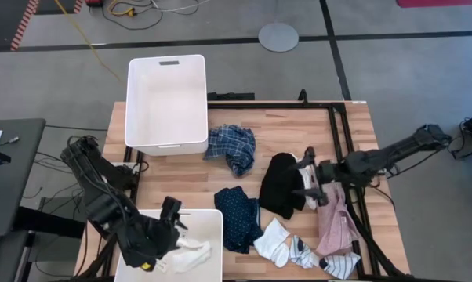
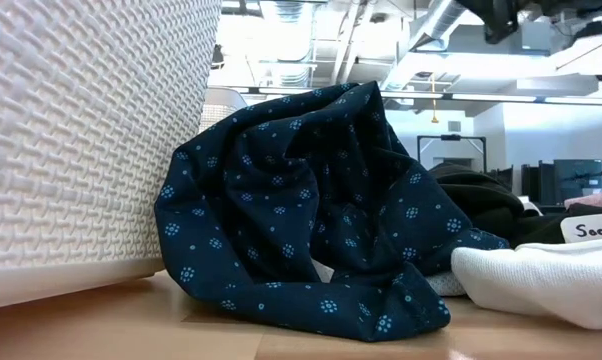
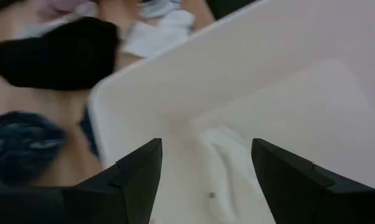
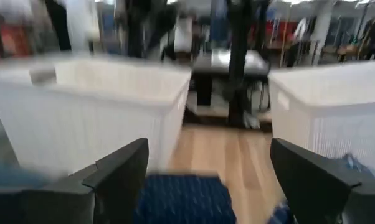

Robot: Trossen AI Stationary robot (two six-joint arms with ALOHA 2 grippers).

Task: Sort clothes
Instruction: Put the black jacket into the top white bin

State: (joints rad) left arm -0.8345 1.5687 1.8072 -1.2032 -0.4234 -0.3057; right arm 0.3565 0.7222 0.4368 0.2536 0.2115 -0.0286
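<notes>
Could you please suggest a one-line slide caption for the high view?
Left hand open over the near bin with a white sock in it; right hand open beside the black piece.

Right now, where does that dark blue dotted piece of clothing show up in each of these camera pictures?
High view: navy dotted piece lies low centre, beside the near white bin.
Low view: it fills the middle, against that bin's textured wall.
Left wrist view: probably the blurred blue patch outside the bin.
Right wrist view: probably the blue cloth between the fingers.
Shared landmark: the bin.
</notes>
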